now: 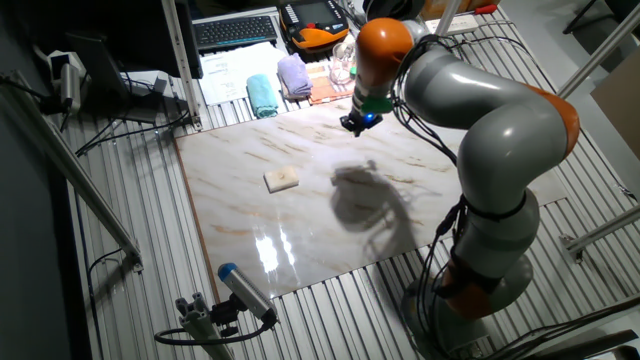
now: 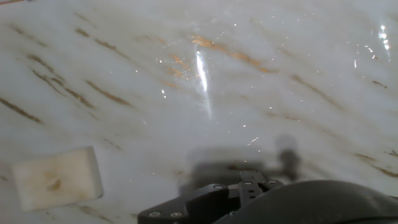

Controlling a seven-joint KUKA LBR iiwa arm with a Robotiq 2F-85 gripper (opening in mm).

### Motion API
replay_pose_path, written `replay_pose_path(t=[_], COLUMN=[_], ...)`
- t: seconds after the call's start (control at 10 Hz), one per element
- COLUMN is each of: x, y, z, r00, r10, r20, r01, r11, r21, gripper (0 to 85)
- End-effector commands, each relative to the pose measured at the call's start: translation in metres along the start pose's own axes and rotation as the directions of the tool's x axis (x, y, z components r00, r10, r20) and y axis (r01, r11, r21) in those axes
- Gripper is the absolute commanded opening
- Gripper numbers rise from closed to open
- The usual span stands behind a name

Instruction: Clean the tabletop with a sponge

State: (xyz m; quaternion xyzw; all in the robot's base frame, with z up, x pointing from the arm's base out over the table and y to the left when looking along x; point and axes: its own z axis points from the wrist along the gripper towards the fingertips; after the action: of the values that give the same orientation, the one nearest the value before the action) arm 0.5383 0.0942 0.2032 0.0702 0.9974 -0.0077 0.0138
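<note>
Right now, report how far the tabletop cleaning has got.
Done: nothing visible; the sponge lies loose on the tabletop. In hand: the gripper hovers above the slab, away from the sponge, holding nothing that shows; its finger state can't be read. Left: reach the sponge, grasp it, wipe.

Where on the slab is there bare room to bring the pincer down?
The tabletop is bare almost everywhere: only the sponge lies on it, left of centre. Free patches run from sponge to near edge and rightward under the pincer. Beyond the far edge it is crowded: cloths, keyboard.

sponge [image 1: 282,179] on tabletop [image 1: 300,240] | hand [image 1: 357,122] above, apart
</note>
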Motion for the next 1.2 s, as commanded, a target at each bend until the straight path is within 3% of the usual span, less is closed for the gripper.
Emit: replay_pose_path(t=[0.0, 0.4, 0.5, 0.9, 1.1], x=[0.002, 0.005, 0.006, 0.007, 0.013], y=[0.005, 0.009, 0.009, 0.010, 0.015], z=[0.001, 0.010, 0.009, 0.010, 0.011], r00=[1.000, 1.000, 1.000, 1.000, 1.000], r10=[0.005, -0.026, -0.030, -0.024, -0.023], r20=[0.004, 0.007, 0.007, 0.007, 0.016], r01=[-0.005, 0.026, 0.031, 0.024, 0.022], r11=[1.000, 0.999, 0.999, 1.000, 1.000], r21=[0.002, -0.027, -0.015, -0.016, 0.018], gripper=[0.0, 0.0, 0.0, 0.0, 0.0])
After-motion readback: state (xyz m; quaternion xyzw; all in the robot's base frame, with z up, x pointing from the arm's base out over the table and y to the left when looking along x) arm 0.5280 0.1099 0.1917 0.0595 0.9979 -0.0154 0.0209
